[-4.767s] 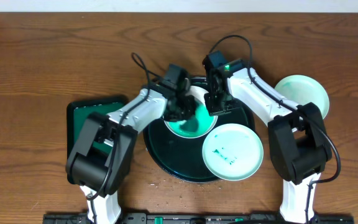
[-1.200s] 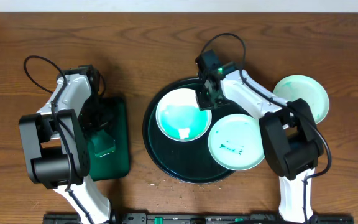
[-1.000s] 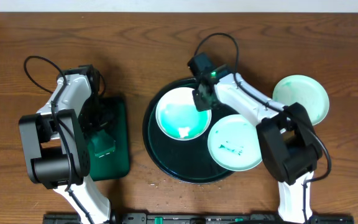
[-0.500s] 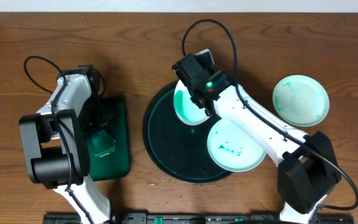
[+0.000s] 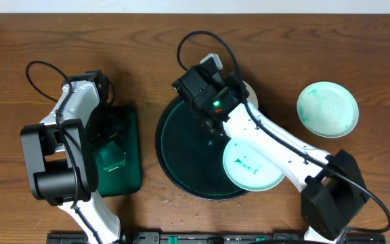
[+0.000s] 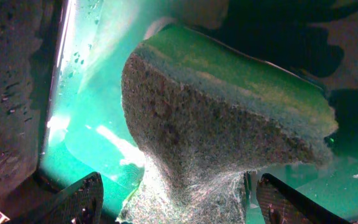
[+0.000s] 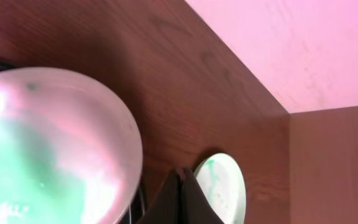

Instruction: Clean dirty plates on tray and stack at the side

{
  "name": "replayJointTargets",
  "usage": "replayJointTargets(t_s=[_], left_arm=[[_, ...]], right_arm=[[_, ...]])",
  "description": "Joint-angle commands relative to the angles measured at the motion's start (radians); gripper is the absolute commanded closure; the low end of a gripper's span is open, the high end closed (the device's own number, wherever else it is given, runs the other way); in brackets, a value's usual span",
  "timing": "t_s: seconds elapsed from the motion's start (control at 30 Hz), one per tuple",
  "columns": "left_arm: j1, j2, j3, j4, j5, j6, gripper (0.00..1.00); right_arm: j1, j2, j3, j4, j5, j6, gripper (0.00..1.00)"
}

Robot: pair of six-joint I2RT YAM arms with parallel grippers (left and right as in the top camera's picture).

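The white plate (image 7: 48, 143) is clear of the right gripper (image 7: 182, 180), whose two dark fingers are clamped tight together. The shut fingertips show near the lower edge of the wrist view. Up close the plate is round, shallow and glossy, filmed with pale green. From overhead the right arm hides nearly all of it, and only a curved white sliver shows by the back right rim of the round tray (image 5: 181, 159), a wide dark disc with a raised lip. A mint plate (image 5: 252, 163) flecked with green marks lies at the tray's front right, overhanging its rim. A second mint plate (image 5: 327, 108) sits well apart on the brown wood-grain table (image 5: 32, 34). The left gripper (image 6: 179, 180) stands wide and slack around a sponge (image 6: 229, 124) with a coarse grey scouring face and a green foam back. The sponge stands upright in a small rectangular tray (image 5: 133, 169) wet with green liquid. Whether either finger touches the sponge is unclear.
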Motion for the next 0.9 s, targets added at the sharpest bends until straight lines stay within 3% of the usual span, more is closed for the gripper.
replayJointTargets(t_s=[0.0, 0.07, 0.1, 0.2, 0.37, 0.53, 0.87], left_arm=[[0.004, -0.002, -0.006, -0.005, 0.006, -0.001, 0.2], [0.004, -0.002, -0.006, -0.005, 0.006, -0.001, 0.2], [0.004, -0.002, -0.006, -0.005, 0.006, -0.001, 0.21], [0.004, -0.002, -0.006, -0.005, 0.008, -0.001, 0.21], [0.004, -0.002, -0.006, -0.005, 0.01, -0.001, 0.2], [0.004, -0.002, -0.006, -0.002, 0.01, -0.001, 0.2], [0.004, -0.002, -0.006, -0.002, 0.01, -0.001, 0.2]], right_arm=[[0.002, -0.028, -0.001, -0.041, -0.07, 0.084, 0.96], [-0.022, -0.028, -0.001, -0.069, -0.193, 0.174, 0.83], [-0.043, -0.028, -0.001, -0.079, -0.263, 0.232, 0.65], [-0.11, -0.028, -0.001, -0.107, -0.41, 0.374, 0.38], [-0.272, -0.028, -0.001, -0.177, -0.635, 0.515, 0.42], [-0.376, -0.027, -0.026, -0.212, -0.752, 0.518, 0.47], [-0.401, -0.027, -0.265, 0.0, -0.92, 0.474, 0.46]])
